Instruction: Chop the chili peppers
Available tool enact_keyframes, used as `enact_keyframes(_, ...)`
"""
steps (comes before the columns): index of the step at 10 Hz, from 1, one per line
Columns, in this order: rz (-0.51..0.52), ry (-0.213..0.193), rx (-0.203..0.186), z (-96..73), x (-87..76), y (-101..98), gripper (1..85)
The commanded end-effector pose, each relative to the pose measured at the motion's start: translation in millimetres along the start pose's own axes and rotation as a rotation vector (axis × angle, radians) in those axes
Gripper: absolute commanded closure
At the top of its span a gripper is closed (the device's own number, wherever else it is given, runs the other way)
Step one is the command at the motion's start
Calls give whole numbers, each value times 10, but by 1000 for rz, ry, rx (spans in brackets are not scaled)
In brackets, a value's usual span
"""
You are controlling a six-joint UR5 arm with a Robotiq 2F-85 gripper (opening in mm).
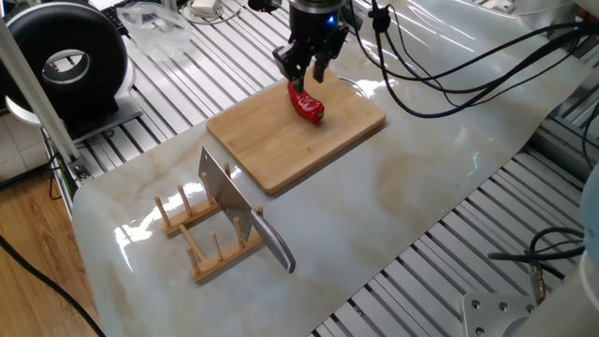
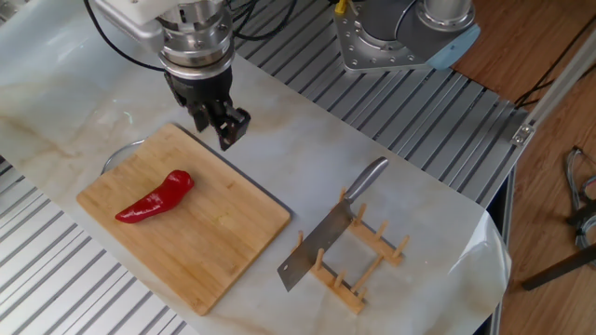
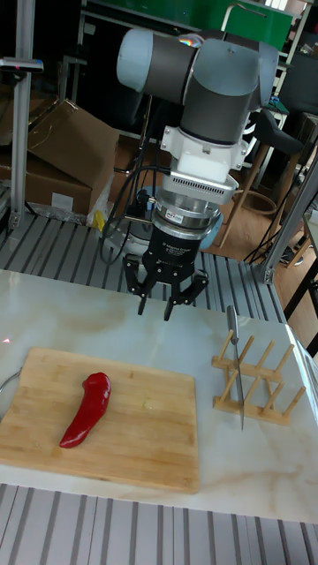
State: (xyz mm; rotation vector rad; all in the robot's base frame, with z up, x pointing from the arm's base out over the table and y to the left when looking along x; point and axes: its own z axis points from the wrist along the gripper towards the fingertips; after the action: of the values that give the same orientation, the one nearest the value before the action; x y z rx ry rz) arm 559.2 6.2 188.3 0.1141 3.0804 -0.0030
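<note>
Chili pepper (image 2: 155, 197): we're seeing it lying whole on the cutting board (image 2: 233, 233), toward one end.
Gripper (image 3: 155, 305): we're hovering it above the board's far edge, fingers spread, gripping nothing.
Knife (image 2: 326, 240): it's sitting blade-down in the wooden rack (image 2: 372, 256), beside the board.
Table (image 1: 421, 178): marble top is carrying everything.

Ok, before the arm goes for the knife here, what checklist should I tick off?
1. Chili pepper whole, lying on the cutting board: ok.
2. Hand open and holding nothing: ok.
3. Hand lifted off the chili: ok.
4. Cleaver seated in the wooden rack, handle sticking out free: ok.
5. Bare marble between board and rack: ok.
6. Whether the rack would stay put as the cleaver lifts: cannot tell.
</note>
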Motion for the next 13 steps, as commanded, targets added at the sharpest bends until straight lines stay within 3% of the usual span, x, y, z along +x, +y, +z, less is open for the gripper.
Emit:
enact_keyframes(1, 25, -20, -13, -8, -50, 54, 843)
enact_keyframes(4, -13, -44, -17, 11, -98, 124, 843)
enact_keyframes(7, -34, -43, -63, 74, -89, 313, 843)
enact_keyframes(9, -13, -49, -89, 186, -45, 591, 843)
enact_keyframes(10, -12, -38, -75, 255, 64, 725, 843)
enact_keyframes(11, 2, -17, -100, 292, 191, 924, 843)
enact_keyframes(13, 33, 2, -202, 331, 354, 1346, 843)
